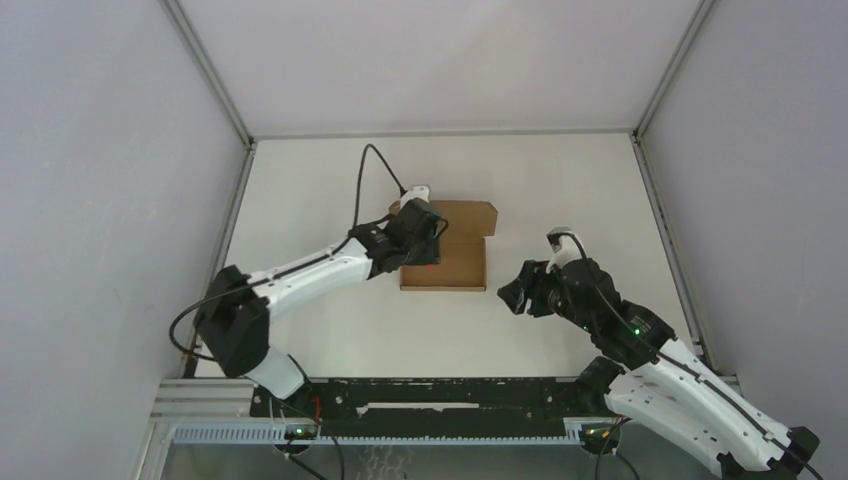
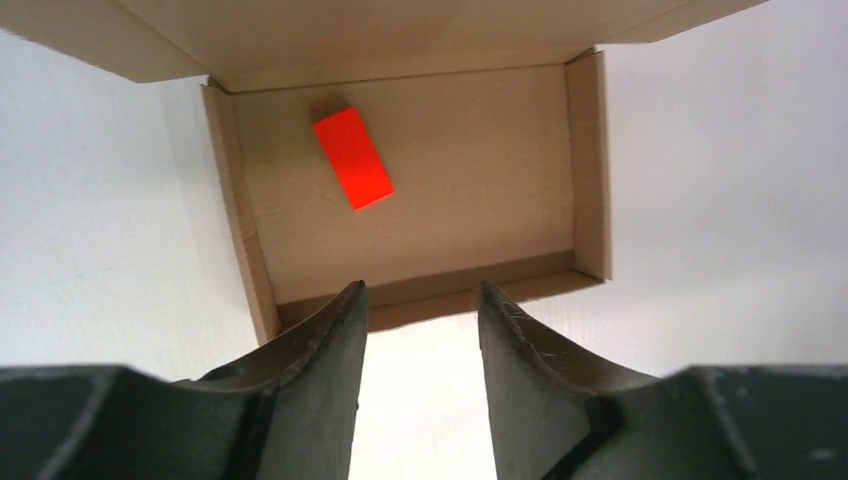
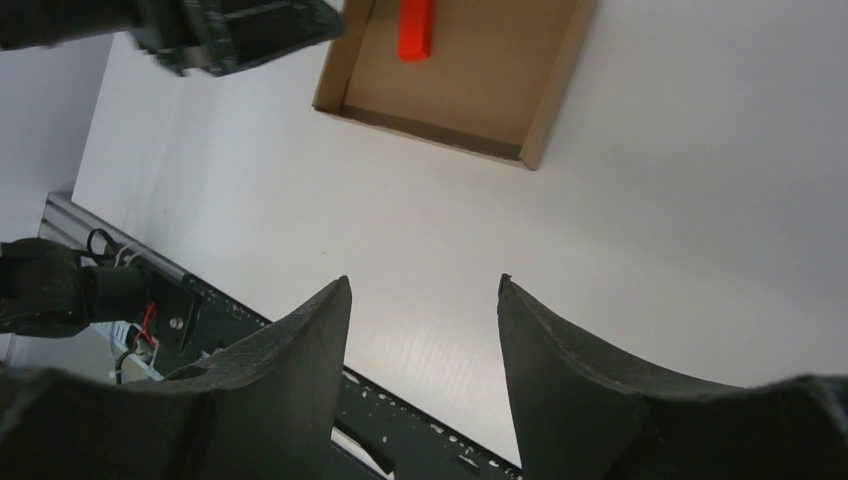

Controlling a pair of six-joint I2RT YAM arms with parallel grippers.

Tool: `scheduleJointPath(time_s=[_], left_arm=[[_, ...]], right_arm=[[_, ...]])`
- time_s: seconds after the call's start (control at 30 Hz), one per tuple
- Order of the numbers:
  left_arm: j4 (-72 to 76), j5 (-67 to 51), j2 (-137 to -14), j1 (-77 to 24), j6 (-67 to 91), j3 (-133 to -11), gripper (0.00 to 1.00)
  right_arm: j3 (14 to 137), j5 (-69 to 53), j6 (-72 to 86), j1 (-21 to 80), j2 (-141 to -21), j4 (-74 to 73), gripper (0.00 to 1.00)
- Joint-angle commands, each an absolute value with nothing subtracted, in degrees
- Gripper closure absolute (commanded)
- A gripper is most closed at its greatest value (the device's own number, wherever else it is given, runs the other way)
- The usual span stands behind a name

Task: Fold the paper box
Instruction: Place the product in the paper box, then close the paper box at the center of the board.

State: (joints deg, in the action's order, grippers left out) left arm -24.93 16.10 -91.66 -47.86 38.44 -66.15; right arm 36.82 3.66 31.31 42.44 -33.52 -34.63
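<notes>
The paper box (image 1: pixel 462 262) is a brown cardboard tray with its lid flap open at the far side, lying mid-table. In the left wrist view the box (image 2: pixel 460 200) holds a small red block (image 2: pixel 352 158) on its floor. My left gripper (image 1: pixel 418 240) hangs over the box's left part; in its own view the left gripper (image 2: pixel 420 298) is open and empty, its tips above the near wall. My right gripper (image 1: pixel 512 295) is open and empty, to the right of the box, above bare table. Its view shows the box (image 3: pixel 470 70) and the red block (image 3: pixel 415 28) ahead.
White table (image 1: pixel 330 330) enclosed by grey walls. A black rail (image 1: pixel 440 395) with the arm bases runs along the near edge and shows in the right wrist view (image 3: pixel 400 430). A black cable (image 1: pixel 365 185) loops up from the left wrist.
</notes>
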Motion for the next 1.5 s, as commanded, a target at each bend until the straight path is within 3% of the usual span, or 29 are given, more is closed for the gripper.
scheduleJointPath(time_s=[0.0,0.13,0.27,0.4,0.53,0.83,1.47], left_arm=[[-26.88,19.6,-79.97,-48.11,37.23,-65.98,0.48],[-30.23,24.45,-69.16,-47.39,36.95,-63.61,0.39],[-31.74,21.77,-63.15,-40.51,36.47,-60.52,0.39],[-30.23,18.04,-60.41,-33.22,34.12,-56.29,0.39],[-21.51,14.64,-59.94,-32.11,25.32,-52.02,0.41],[-13.15,9.22,-65.81,-27.19,13.65,-50.76,0.29],[-13.09,-7.7,-76.21,-20.07,1.67,-60.95,0.25]], right_arm=[[37.05,4.24,29.67,38.98,-34.43,-32.63,0.35],[37.03,-2.64,29.91,29.62,-34.49,-28.92,0.4],[37.15,-14.48,30.22,15.15,-37.87,-22.37,0.47],[37.83,-22.65,26.66,8.6,-44.3,-14.33,0.54],[38.14,-23.23,20.69,9.9,-49.43,-6.92,0.53],[38.9,-19.9,3.94,13.27,-57.73,5.2,0.53],[48.83,-23.82,-9.26,16.86,-70.75,3.76,0.56]])
